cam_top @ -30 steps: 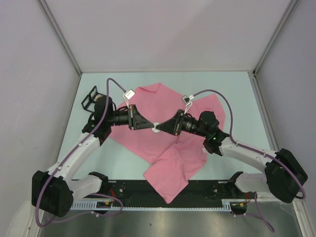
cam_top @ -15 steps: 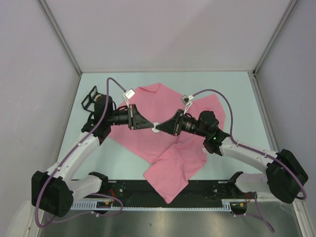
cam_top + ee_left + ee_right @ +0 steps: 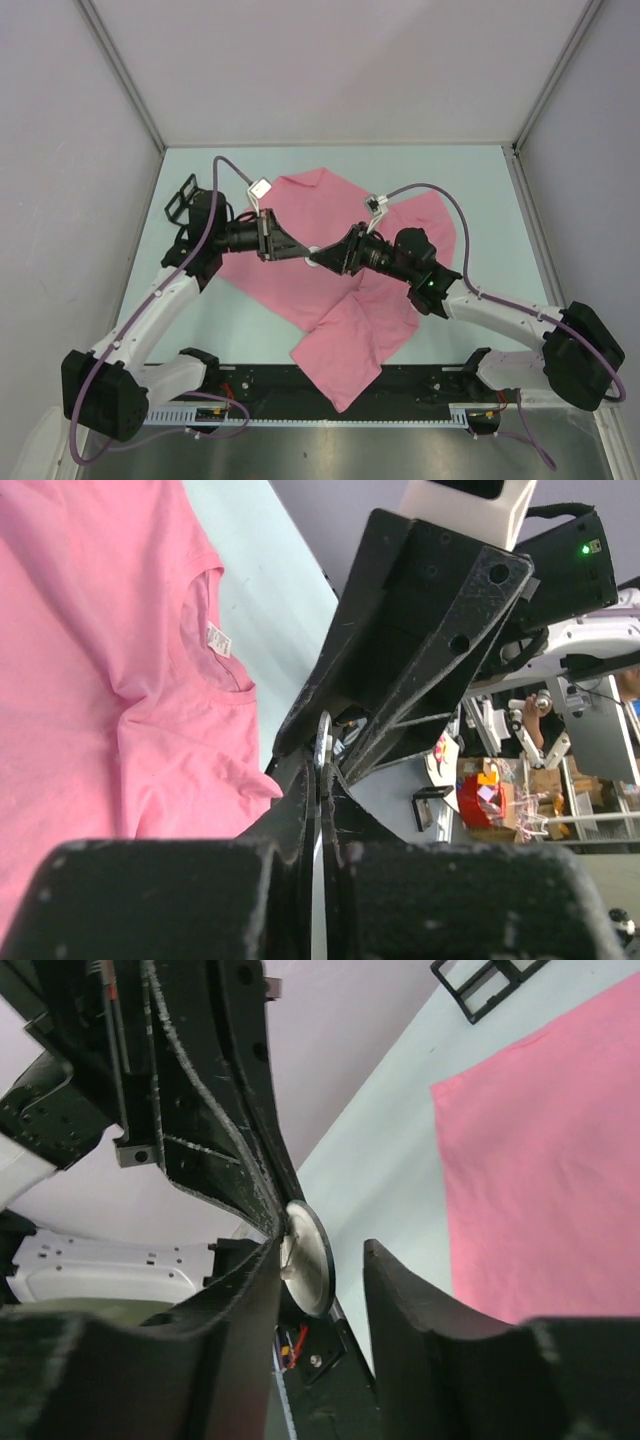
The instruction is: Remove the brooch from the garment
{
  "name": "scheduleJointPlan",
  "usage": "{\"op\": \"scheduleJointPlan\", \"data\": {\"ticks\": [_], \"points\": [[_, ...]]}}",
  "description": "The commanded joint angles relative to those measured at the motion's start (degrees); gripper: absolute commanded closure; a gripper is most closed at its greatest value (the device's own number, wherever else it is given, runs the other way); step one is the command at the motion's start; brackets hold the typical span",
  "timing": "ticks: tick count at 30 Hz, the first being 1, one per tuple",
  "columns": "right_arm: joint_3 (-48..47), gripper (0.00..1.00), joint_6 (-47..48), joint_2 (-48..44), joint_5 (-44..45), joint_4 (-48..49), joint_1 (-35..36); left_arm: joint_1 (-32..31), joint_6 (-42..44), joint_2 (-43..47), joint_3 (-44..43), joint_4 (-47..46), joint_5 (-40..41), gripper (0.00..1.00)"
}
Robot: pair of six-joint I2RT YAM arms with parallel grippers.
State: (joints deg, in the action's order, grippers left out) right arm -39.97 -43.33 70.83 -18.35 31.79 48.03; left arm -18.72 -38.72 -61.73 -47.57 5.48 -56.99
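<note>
Since the brooch (image 3: 322,748), a small white disc, was seen clamped edge-on between the closed fingers of the left gripper (image 3: 300,255), that grip was judged the one to rely on. The right gripper (image 3: 325,1265) was found released. Its fingers stood apart, one just beside the disc's face and the other clear of it; contact could not be confirmed. The disc was held in the air where the two grippers met, above the middle of the pink T-shirt (image 3: 290,295). The shirt lay spread on the table (image 3: 480,200), its white label (image 3: 218,640) at the collar. No cloth was seen caught on the disc in either wrist view. Its back face, with a small pin fitting, was in view, so the disc was judged detached.

The step in hand was read as passing the disc, already clear of the shirt, from the right gripper to the left. To be done well:
- Left clamp to be held firm: only a thin rim was gripped, and a slip would drop the disc onto the cloth.
- Right fingers to be backed straight off so the disc is not knocked.
</note>
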Motion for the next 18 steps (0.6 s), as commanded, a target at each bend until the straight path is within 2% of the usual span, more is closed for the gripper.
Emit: {"op": "scheduleJointPlan", "data": {"ticks": [1,2,4,5,8,9,11,12,13,15,16,18], "points": [[-1.2,0.52,-1.8,-1.0,1.7,-2.5,0.3,-2.0,5.7,2.4,-6.7,7.9,3.4,1.0],[-1.1,0.45,-1.8,-2.9,1.9,-3.7,0.1,-2.0,7.2,2.4,-7.1,12.0,8.6,1.0],[-1.0,0.4,-1.4,-4.5,2.6,-7.4,-0.9,-2.0,11.8,2.1,-9.0,16.6,14.1,0.99],[-0.9,0.37,-1.1,-5.5,3.2,-9.3,-1.4,-2.0,13.4,1.9,-9.9,21.2,21.8,1.0],[-0.6,0.33,1.2,-9.3,7.4,-17.9,-3.0,-2.1,19.5,0.8,-13.8,29.4,33.7,1.0],[-0.2,0.32,2.0,-11.0,7.7,-21.1,-3.8,-2.3,21.9,0.3,-15.4,30.7,41.1,1.0],[1.0,0.32,4.0,-12.7,6.6,-22.6,-6.8,-2.4,23.8,-1.4,-16.9,33.6,47.4,1.0],[2.1,0.32,4.7,-13.6,6.0,-23.4,-7.9,-3.7,25.3,-2.0,-18.3,34.2,56.1,1.0],[2.5,0.32,5.4,-14.7,5.4,-23.9,-9.8,-5.0,26.1,-2.8,-19.1,34.5,61.2,1.0],[2.9,0.32,7.8,-15.5,4.1,-25.4,-11.5,-8.4,29.0,-7.4,-21.8,35.5,70.5,0.99],[3.0,0.32,8.4,-16.0,3.8,-25.6,-12.1,-9.0,29.9,-9.8,-22.7,35.7,78.0,1.0],[3.4,0.32,10.0,-16.1,2.2,-26.0,-14.1,-9.8,32.3,-16.2,-25.5,35.7,85.3,1.0]]}}
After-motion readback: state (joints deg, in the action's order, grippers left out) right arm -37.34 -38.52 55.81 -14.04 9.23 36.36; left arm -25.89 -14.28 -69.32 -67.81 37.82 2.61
